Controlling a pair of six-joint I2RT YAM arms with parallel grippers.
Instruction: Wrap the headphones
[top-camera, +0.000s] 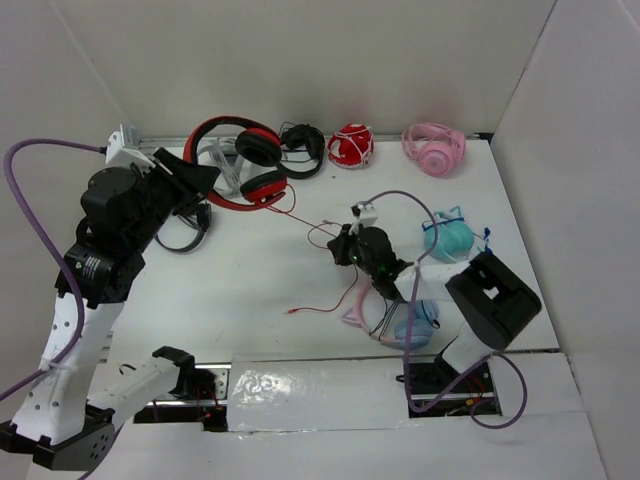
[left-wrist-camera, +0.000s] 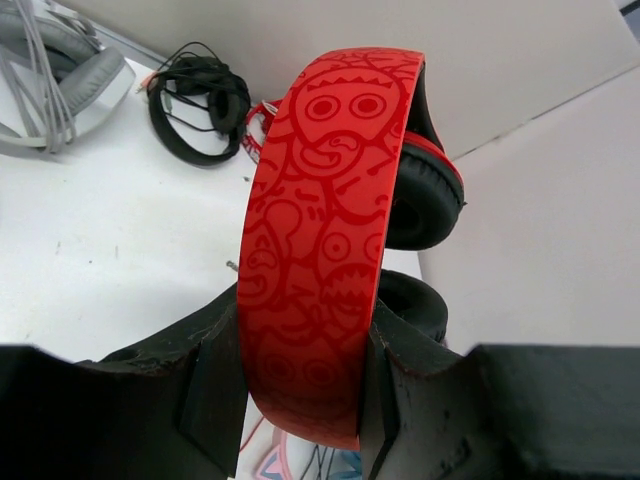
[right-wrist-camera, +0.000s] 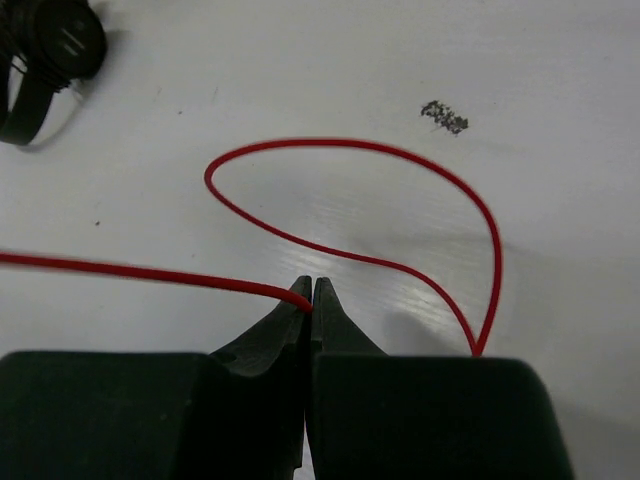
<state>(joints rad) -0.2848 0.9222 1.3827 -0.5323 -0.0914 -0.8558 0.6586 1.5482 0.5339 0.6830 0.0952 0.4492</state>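
Note:
The red headphones (top-camera: 243, 160) with black ear pads (left-wrist-camera: 425, 195) are lifted at the back left of the table. My left gripper (top-camera: 200, 180) is shut on the patterned red headband (left-wrist-camera: 320, 230), which fills the gap between the two fingers of the left gripper (left-wrist-camera: 305, 400). The thin red cable (top-camera: 300, 215) runs from the ear cups toward the table's middle. There my right gripper (top-camera: 345, 245) is shut on it. In the right wrist view the cable (right-wrist-camera: 350, 150) enters the closed tips of the right gripper (right-wrist-camera: 312, 290) from the left and loops over the table. Its plug end (top-camera: 291, 312) lies loose.
Along the back wall lie grey-white headphones (top-camera: 222, 160), black headphones (top-camera: 303, 150), a red bundle (top-camera: 350, 147) and pink headphones (top-camera: 433, 148). Teal headphones (top-camera: 448, 238) and pink-blue ones (top-camera: 395, 318) sit by the right arm. Another black pair (top-camera: 190, 228) lies under the left arm.

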